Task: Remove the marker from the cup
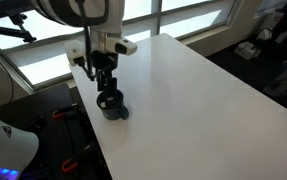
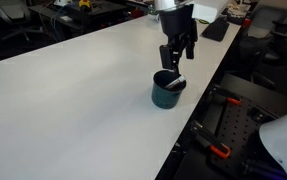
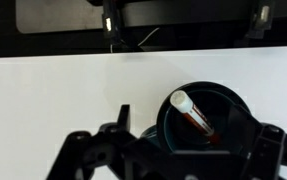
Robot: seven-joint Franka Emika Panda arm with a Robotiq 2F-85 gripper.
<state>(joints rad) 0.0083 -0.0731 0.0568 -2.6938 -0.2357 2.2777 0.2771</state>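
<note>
The gripper is hanging straight over the cup, which is standing near the edge of the white table. In the wrist view the cup is sitting at about 4 o'clock of the picture. The marker is lying slanted inside it, with its white end pointing to 10 o'clock. The jaws are standing wide apart, both above the cup, and are holding nothing. They are probably not touching the rim, but the exterior views are too small to be sure.
</note>
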